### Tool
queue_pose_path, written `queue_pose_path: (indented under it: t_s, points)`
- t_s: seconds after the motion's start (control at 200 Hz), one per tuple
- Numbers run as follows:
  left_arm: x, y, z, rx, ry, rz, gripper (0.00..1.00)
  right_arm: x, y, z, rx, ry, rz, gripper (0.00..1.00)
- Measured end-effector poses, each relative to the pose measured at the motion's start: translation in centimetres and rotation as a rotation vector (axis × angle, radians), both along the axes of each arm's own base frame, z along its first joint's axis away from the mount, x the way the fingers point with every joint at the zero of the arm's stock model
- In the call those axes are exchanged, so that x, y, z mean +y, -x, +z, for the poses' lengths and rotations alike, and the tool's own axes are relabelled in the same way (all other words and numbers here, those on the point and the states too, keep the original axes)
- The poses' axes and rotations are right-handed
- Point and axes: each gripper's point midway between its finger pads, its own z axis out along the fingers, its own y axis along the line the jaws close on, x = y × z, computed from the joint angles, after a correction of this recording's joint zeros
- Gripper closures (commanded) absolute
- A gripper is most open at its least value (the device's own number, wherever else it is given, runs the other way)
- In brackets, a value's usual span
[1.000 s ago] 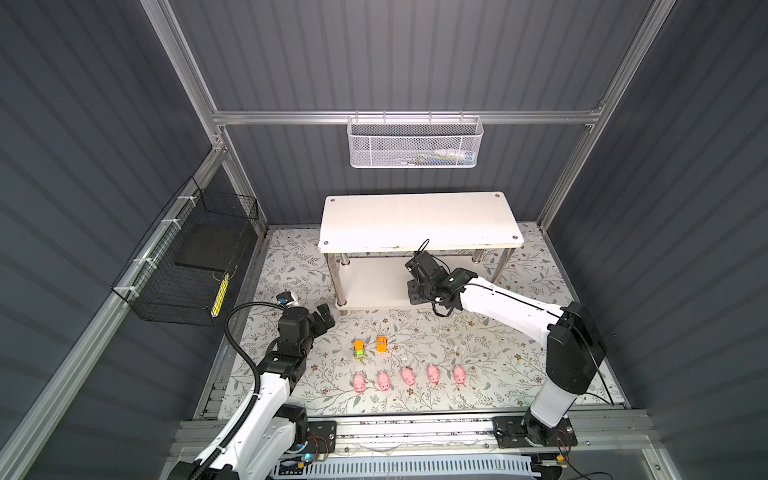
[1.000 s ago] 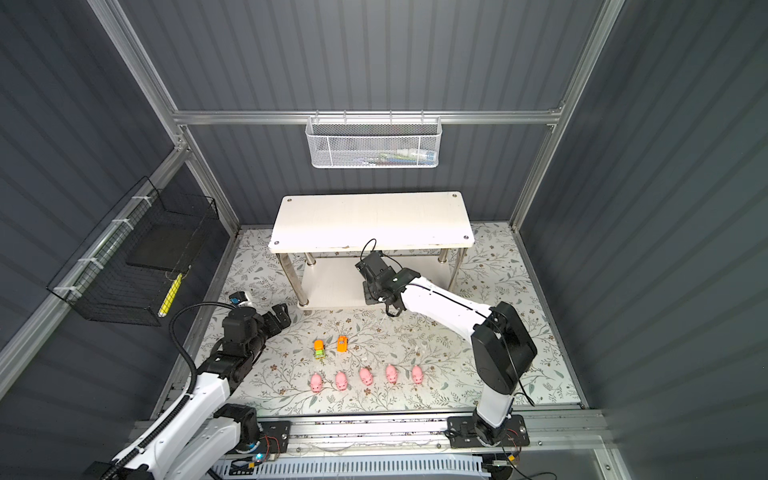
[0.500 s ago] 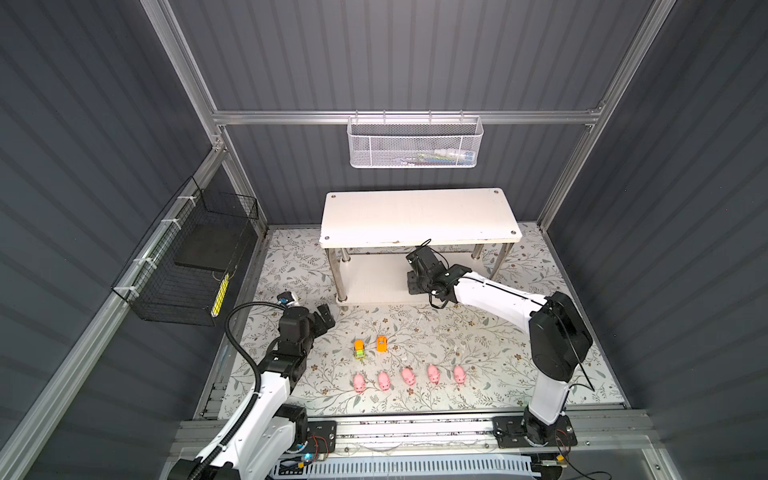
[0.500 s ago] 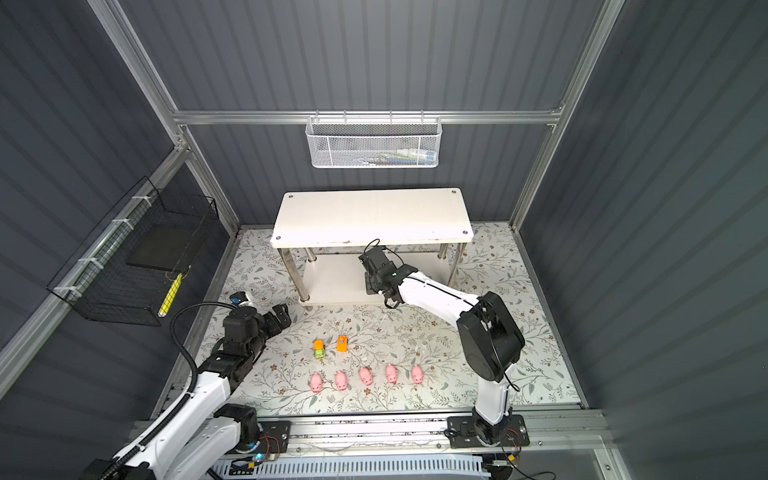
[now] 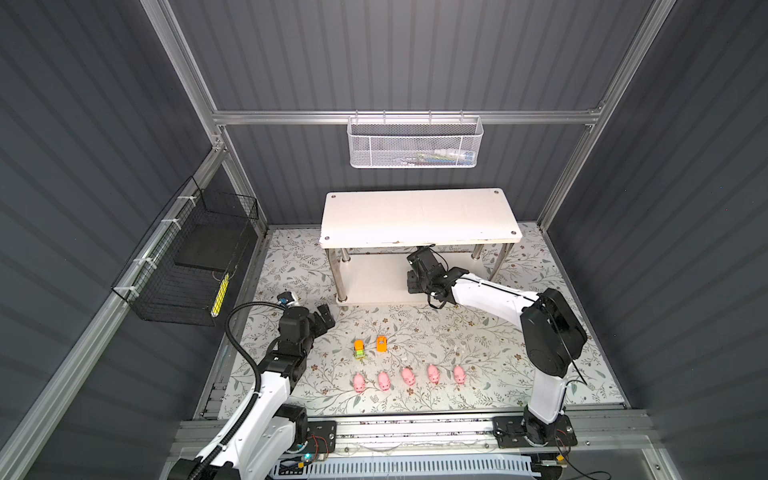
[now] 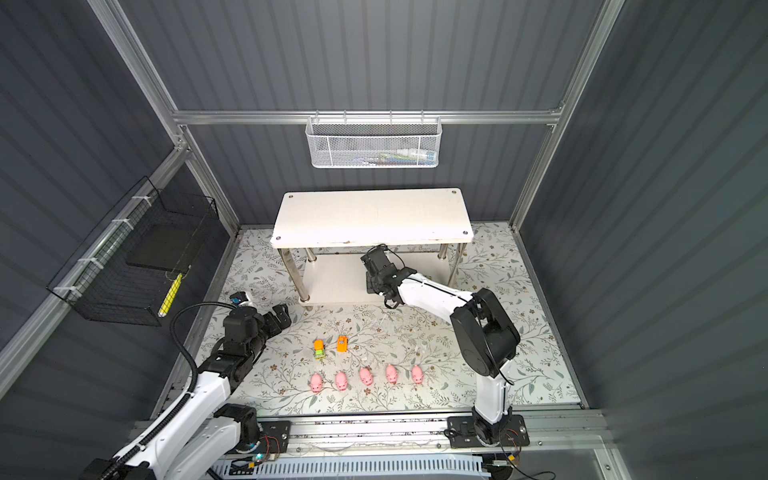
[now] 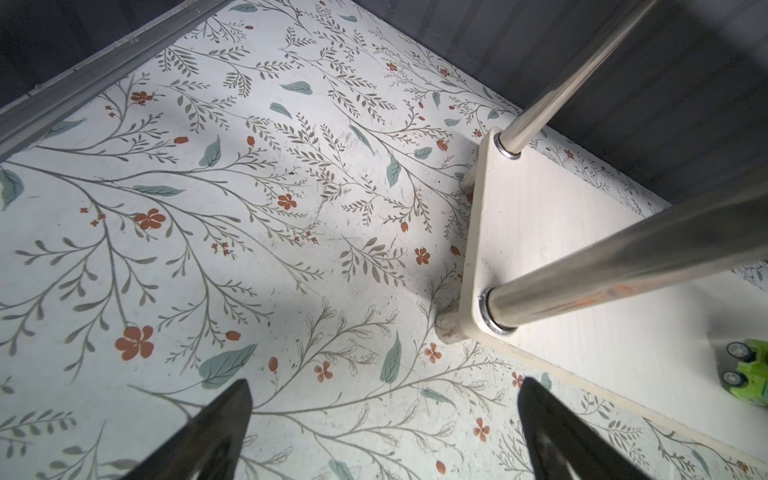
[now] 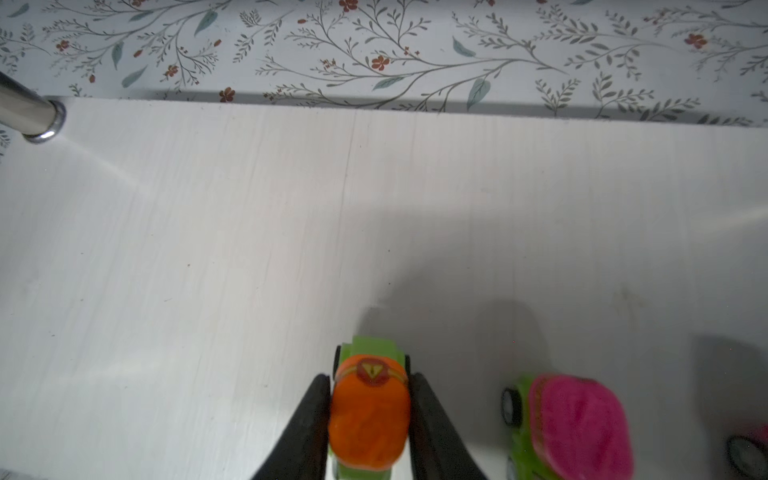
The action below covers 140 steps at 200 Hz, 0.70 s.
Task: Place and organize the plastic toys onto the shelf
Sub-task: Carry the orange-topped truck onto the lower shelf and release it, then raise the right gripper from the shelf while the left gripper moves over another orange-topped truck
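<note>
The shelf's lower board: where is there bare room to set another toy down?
The lower board is bare from the chrome leg to the orange-topped car held by the right gripper. Beyond it, the pink-topped car crowds that side. The top board is bare.

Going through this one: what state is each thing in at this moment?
Left gripper: open, holding nothing.
Right gripper: shut on the orange-topped vehicle, over the shelf's lower board.
Pink-topped vehicle: standing on that board.
Two orange vehicles: upright on the mat.
Five pigs: in a row on the mat.
</note>
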Motion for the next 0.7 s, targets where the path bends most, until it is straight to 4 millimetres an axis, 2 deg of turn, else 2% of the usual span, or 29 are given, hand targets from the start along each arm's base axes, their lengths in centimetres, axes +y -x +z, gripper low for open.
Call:
queue_pose_path:
  t_s: [0.295,0.7]
  points:
    - [0.00,0.00,0.01,0.000,0.000,0.000,0.00,0.34,-0.32,-0.41,0.014,-0.010,-0.005,0.64]
    - [0.00,0.00,0.01,0.000,0.000,0.000,0.00,0.67,-0.53,0.01,0.008,-0.028,-0.004,0.52]
